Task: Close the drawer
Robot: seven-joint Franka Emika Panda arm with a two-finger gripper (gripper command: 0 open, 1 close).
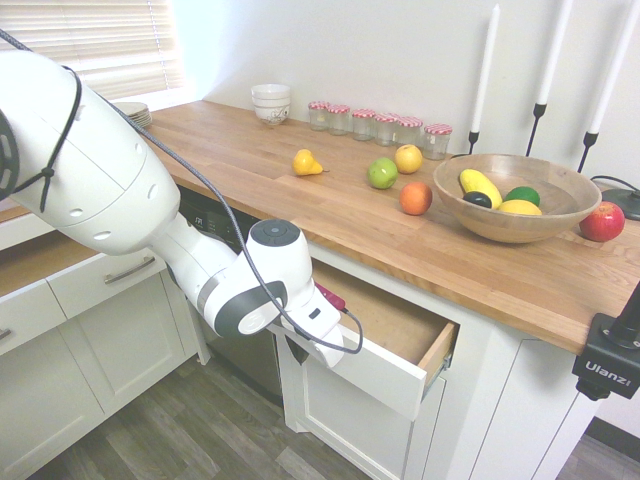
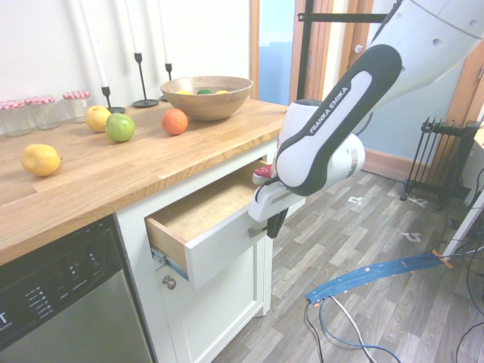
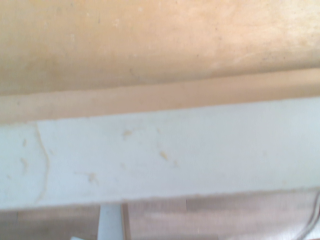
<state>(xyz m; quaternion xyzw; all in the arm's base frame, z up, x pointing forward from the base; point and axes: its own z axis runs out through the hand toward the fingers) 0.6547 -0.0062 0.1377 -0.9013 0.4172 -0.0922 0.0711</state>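
The drawer stands about a third open under the wooden worktop, its white front out from the cabinet and its plywood bottom partly in sight. My gripper points down and rests against the outer face of the drawer front, beside the silver handle. Its dark fingers are shut with nothing between them. In the first exterior view the fingertips show below the white hand. Seen from close in the wrist view are the white top edge of the drawer front and the plywood bottom.
On the worktop lie loose fruit, a wooden bowl of fruit, jars and candle holders. A dishwasher sits left of the drawer. Below it is a cupboard door with a knob. A black metal rack stands at the far right.
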